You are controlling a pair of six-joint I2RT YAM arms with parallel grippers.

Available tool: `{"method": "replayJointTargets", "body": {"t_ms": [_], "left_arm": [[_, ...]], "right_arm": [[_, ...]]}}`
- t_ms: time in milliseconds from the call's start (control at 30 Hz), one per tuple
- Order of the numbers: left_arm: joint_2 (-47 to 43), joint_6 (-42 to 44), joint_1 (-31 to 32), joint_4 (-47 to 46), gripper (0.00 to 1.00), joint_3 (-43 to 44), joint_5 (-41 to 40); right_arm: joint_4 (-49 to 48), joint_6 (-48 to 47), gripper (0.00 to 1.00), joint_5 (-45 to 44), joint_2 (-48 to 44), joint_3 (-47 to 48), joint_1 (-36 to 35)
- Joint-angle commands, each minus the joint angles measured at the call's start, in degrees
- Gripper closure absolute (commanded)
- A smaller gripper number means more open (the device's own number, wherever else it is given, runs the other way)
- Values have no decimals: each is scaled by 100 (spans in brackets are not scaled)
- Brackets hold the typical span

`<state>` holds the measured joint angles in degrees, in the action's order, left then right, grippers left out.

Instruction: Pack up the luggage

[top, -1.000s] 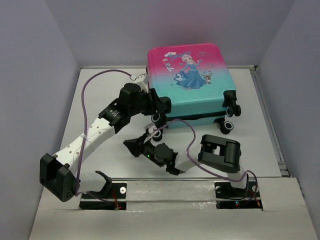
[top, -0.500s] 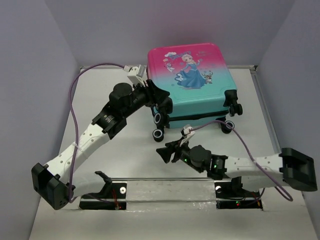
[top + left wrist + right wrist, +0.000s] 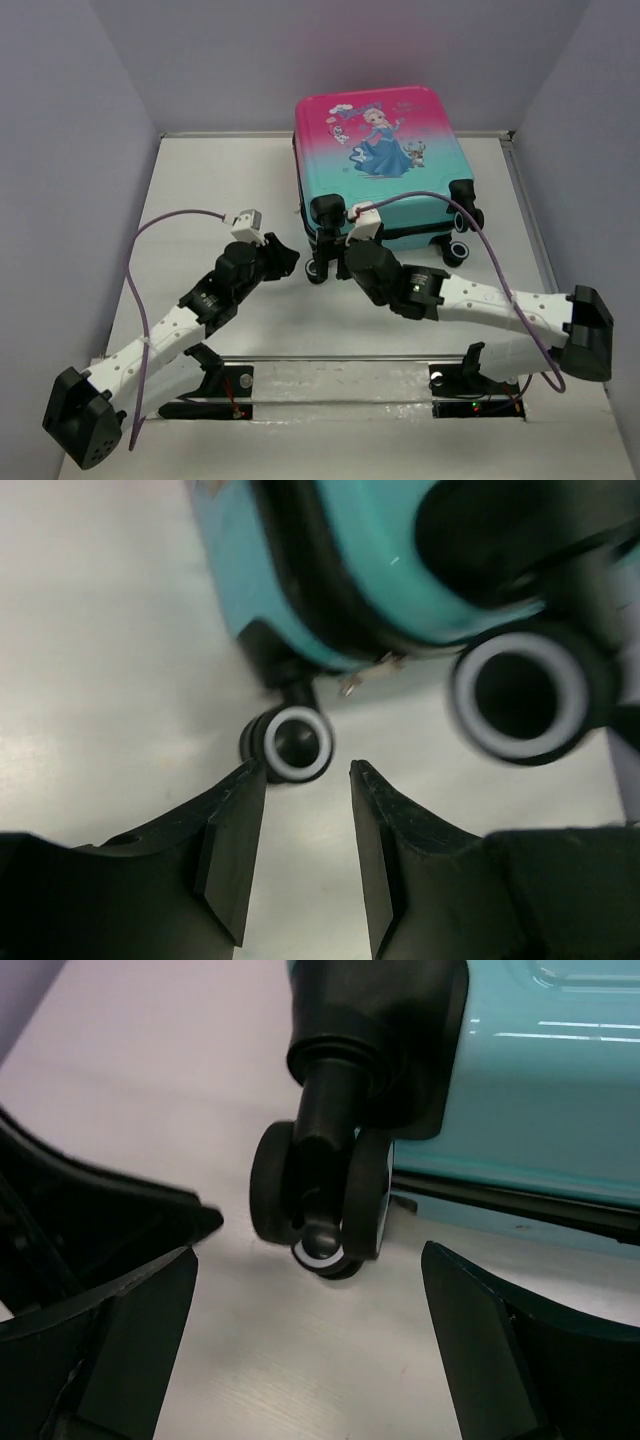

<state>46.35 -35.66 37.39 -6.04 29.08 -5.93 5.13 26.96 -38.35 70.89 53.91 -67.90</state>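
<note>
Right wrist view: the right gripper [image 3: 308,1252] stands with its jaws spread wide and holds nothing. A black caster wheel [image 3: 320,1195] of the luggage [image 3: 520,1090] sits ahead of the gap, apart from both fingers. Left wrist view: the left gripper [image 3: 305,770] has its jaws partly apart, a narrow gap, empty. A white-rimmed wheel [image 3: 297,743] lies just beyond the tips, with no contact seen. Top view: both grippers are at the near left corner of the case. The luggage lies flat on the white table [image 3: 200,200], at its far middle, printed pink-to-teal face up, shell closed, wheels toward the arm bases.
</note>
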Motion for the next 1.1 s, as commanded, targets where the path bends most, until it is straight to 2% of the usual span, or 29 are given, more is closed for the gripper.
{"method": "replayJointTargets", "body": {"t_ms": [0,233,367,400,433,467,600,700,867,933,1067], "left_arm": [[286,-319,6,-1222,50,-561,347],[929,-231,137,-2031,51,-763,505],[1350,-196,330,-2681,53,-895,567],[1507,-178,409,-2752,53,-887,567],[1596,-152,445,-2831,53,-878,567],[1675,-134,488,-2945,53,-817,567],[2026,-38,647,-3175,56,-711,419],[2150,-11,726,-3428,56,-658,304],[2686,172,840,-4079,57,-448,58],[2949,278,884,-4133,56,-333,-407],[3397,516,902,-4335,53,-87,-742]], "right_arm": [[771,-112,0,-261,767,769,408],[771,-270,2,-393,1629,1516,717],[1015,-472,13,-787,2156,2000,769],[1060,-516,27,-823,2305,2122,769],[1095,-551,35,-841,2341,2167,769],[1139,-595,52,-876,2350,2185,769],[1263,-762,80,-1008,2227,2255,769],[1499,-859,93,-1052,2175,2448,769],[1518,-780,93,-587,1999,2563,769],[1465,-780,93,-464,1955,2554,769],[1316,-789,93,-244,1797,2449,769]]}}
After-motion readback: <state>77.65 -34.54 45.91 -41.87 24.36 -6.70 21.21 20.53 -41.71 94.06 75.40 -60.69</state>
